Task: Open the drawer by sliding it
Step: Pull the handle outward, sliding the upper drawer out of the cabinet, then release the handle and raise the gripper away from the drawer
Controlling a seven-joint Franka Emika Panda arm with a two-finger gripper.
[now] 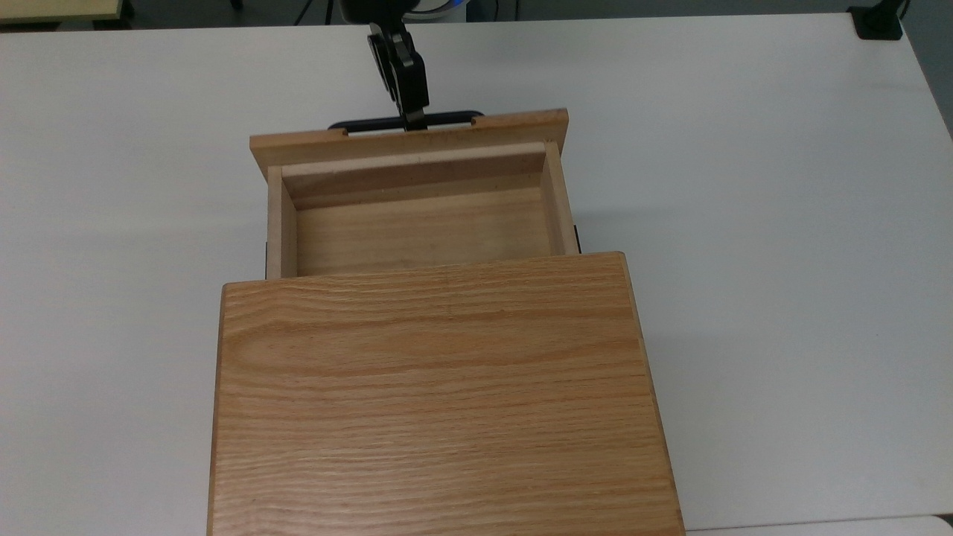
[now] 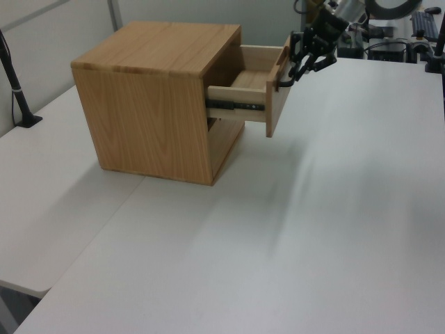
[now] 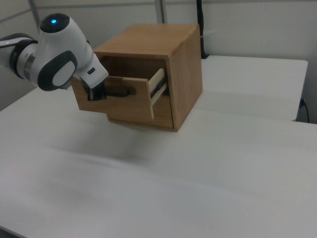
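The drawer (image 1: 421,231) stands pulled well out of the oak cabinet (image 1: 439,394), toward the top view's top, and its inside is bare. Its flat front panel (image 1: 409,141) carries a long black bar handle (image 1: 368,126). My gripper (image 1: 414,122) is shut on the middle of that handle, reaching in from the far side. In the left view the drawer (image 2: 240,97) juts right from the cabinet (image 2: 153,90), with the gripper (image 2: 287,74) at its front. In the right view the gripper (image 3: 95,95) holds the handle (image 3: 124,92) on the drawer front (image 3: 126,106).
The cabinet sits on a wide white table (image 1: 782,223). A black clamp (image 1: 877,22) is fixed at the top view's top right corner. A black post (image 2: 15,83) stands at the left view's left edge. Desks with equipment (image 2: 389,42) lie behind the arm.
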